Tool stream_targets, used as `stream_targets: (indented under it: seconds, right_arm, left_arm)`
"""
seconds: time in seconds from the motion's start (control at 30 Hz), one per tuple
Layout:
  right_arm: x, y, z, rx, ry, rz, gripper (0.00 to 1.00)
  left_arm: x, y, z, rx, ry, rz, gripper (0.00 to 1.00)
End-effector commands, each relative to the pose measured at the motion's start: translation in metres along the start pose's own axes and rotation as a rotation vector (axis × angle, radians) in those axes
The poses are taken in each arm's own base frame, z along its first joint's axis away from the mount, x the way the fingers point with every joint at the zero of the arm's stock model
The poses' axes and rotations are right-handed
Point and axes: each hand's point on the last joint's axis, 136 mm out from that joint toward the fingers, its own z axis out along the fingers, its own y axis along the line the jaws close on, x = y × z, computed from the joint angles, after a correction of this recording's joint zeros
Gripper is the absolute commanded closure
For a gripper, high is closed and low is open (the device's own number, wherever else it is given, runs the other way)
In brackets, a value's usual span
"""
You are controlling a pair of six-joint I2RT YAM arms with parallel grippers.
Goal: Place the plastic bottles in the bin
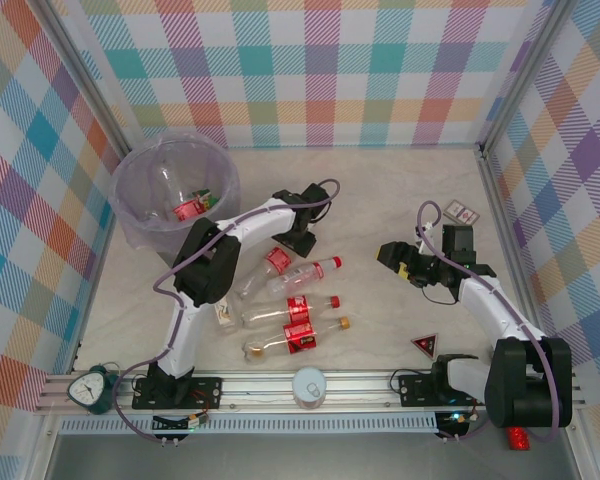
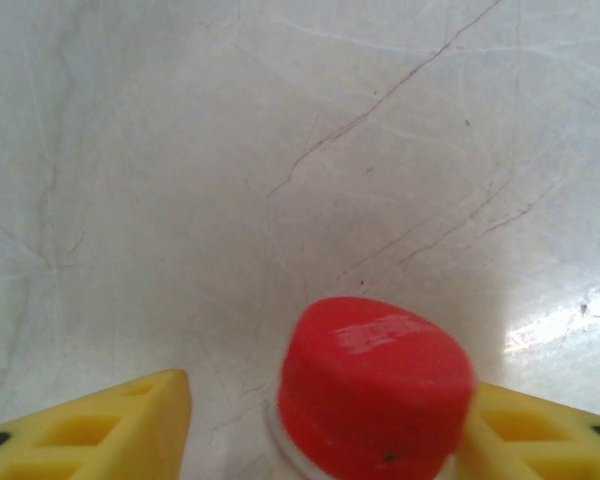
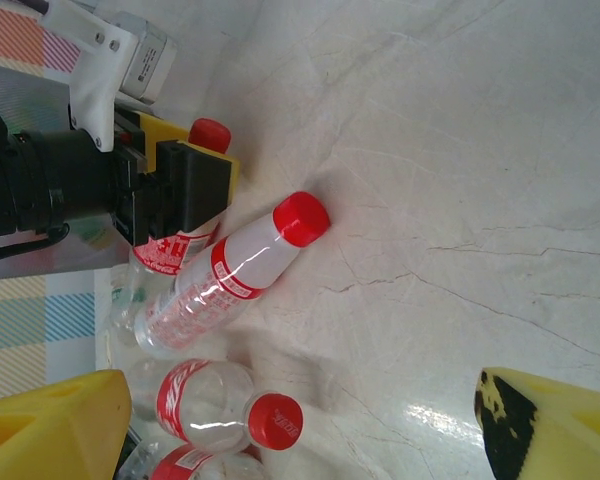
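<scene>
Straddling a red cap (image 2: 375,385), your left gripper (image 2: 330,400) stands partly apart, touching it on one side, just clear on the other. Your right gripper (image 3: 302,392) gapes wide, holding nothing, with more bottles (image 1: 290,315) to its left. The bin (image 1: 130,200) sits well left of your left gripper.

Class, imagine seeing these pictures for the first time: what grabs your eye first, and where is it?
A cluster of clear bottles with red labels lies in the middle of the table. The left gripper straddles one bottle's red cap. A pale purple bin in the far left corner already holds another bottle.
</scene>
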Motion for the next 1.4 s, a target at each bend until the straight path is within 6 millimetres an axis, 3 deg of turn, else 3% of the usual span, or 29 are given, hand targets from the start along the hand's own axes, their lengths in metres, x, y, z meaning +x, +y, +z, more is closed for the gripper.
stream_targets:
  seconds: [0.0,0.13,0.33,0.4,0.5,0.67,0.83,1.0,1.17,1.37]
  right_arm:
    - [0.003,0.001,-0.003,0.007,-0.003,-0.025,0.11]
    - [0.001,0.002,-0.005,0.013,-0.015,-0.029,0.11]
    - [-0.008,0.007,-0.005,-0.009,-0.050,-0.022,0.11]
    - [-0.008,0.008,-0.005,-0.010,-0.050,-0.024,0.11]
    - [-0.004,0.004,-0.006,0.011,-0.042,-0.034,0.11]
    - [0.001,-0.002,-0.006,0.038,-0.032,-0.041,0.10]
    - [0.001,-0.003,-0.001,0.022,-0.015,-0.033,0.10]
    - [0.003,-0.006,0.001,0.024,-0.006,-0.029,0.10]
    - [0.005,-0.008,0.001,0.031,0.000,-0.026,0.10]
    - [0.004,-0.006,0.000,0.029,0.001,-0.029,0.10]
  left_arm:
    - [-0.017,-0.011,-0.009,0.031,-0.044,0.020,0.49]
    - [-0.038,-0.015,-0.031,0.036,-0.125,0.059,0.57]
    - [-0.074,-0.014,-0.071,0.052,-0.253,0.072,0.60]
    - [-0.078,-0.011,-0.078,0.037,-0.252,0.079,0.59]
    - [-0.069,-0.005,-0.082,0.012,-0.201,0.080,0.49]
    - [-0.032,-0.008,-0.072,0.041,-0.095,0.060,0.25]
    - [-0.011,-0.001,-0.058,0.029,-0.043,0.023,0.17]
    - [0.000,0.012,-0.047,-0.028,-0.015,-0.006,0.17]
    - [0.012,0.012,-0.033,-0.021,0.004,-0.039,0.21]
    - [0.010,0.013,-0.021,-0.022,0.002,-0.047,0.30]
